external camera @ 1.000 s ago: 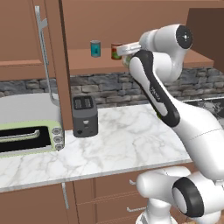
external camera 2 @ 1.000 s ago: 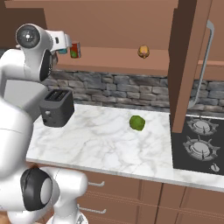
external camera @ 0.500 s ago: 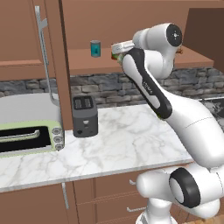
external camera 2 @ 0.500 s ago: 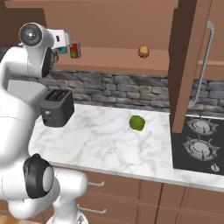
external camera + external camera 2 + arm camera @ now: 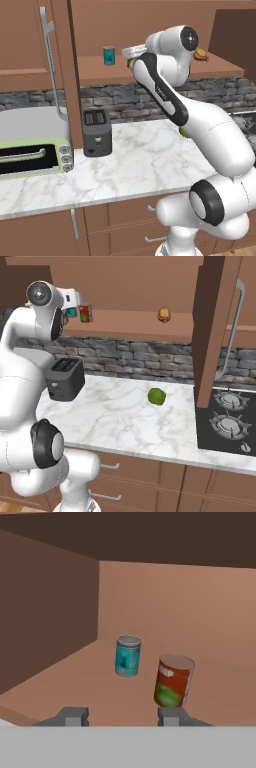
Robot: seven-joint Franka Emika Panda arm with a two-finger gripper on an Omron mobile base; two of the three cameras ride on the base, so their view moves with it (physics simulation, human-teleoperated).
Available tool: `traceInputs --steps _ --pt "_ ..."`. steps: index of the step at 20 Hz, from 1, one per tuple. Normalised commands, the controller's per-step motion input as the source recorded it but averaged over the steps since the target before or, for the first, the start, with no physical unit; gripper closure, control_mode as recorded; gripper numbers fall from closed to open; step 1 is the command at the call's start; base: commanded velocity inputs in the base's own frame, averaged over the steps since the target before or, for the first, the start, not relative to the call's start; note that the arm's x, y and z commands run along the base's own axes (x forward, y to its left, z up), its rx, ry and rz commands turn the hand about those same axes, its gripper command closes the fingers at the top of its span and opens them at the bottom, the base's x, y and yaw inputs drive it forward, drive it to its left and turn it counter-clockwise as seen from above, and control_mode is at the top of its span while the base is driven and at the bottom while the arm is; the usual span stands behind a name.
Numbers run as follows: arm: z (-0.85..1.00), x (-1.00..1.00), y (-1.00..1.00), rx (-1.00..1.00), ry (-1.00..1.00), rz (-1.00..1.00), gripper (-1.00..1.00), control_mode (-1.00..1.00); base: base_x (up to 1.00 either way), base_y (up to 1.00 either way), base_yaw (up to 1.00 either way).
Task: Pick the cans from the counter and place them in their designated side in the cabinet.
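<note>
The gripper [image 5: 121, 716] is open with nothing between its fingers. The red can [image 5: 173, 680] stands upright on the cabinet shelf [image 5: 65, 692], near the right finger, beside the teal can [image 5: 127, 656].

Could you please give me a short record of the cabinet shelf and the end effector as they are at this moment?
End effector: at the shelf, fingers apart, nothing between them
Red can: in the cabinet, upright, just beyond one fingertip
Teal can: upright, beside the red can, not touching it
Orange-brown food item: far along the same shelf
Counter: toaster and green round item
</note>
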Motion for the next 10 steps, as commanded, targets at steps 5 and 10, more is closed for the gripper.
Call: traceInputs --steps 5,10 --pt "0.00 0.27 0.12 0.00 0.00 0.00 1.00 -1.00 0.00 0.00 0.00" --pt "0.00 0.25 0.09 0.00 0.02 0.00 1.00 -1.00 0.00 0.00 0.00"
